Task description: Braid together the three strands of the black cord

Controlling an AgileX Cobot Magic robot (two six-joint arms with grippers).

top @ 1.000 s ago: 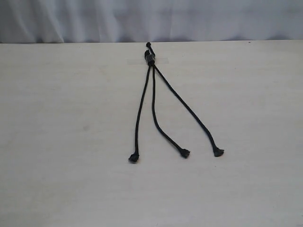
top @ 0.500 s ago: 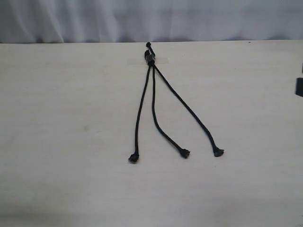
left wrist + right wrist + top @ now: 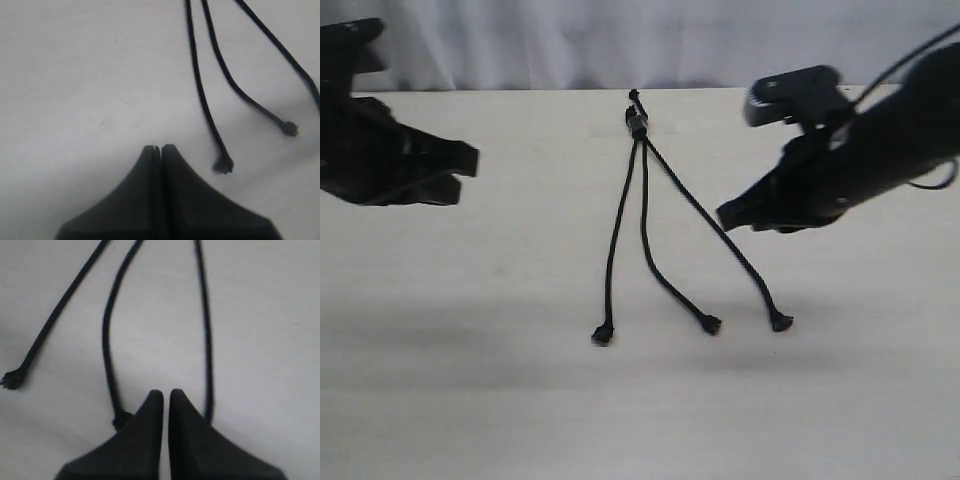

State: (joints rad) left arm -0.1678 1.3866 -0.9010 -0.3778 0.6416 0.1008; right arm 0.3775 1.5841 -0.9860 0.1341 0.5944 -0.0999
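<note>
The black cord lies flat on the pale table, its bound knotted end [image 3: 636,122] at the far side. From it three strands fan toward the near edge: a left strand [image 3: 616,230], a middle strand [image 3: 645,215] and a right strand [image 3: 686,190], each ending in a flared tip. My left gripper [image 3: 470,160] hovers well to the left of the cord, shut and empty; its wrist view has the left strand's tip [image 3: 222,164] just beside the gripper [image 3: 157,148]. My right gripper [image 3: 725,215] hangs over the right strand, shut with only a slit between the fingers [image 3: 166,392], holding nothing.
The table [image 3: 470,380] is a bare pale wood-grain surface. A white curtain [image 3: 570,40] runs behind its far edge. A clear strip of tape [image 3: 660,127] crosses the cord's knotted end.
Both arms have come into the exterior view, the left from the left side and the right from the right, reaching over the table. The cord has not moved.
</note>
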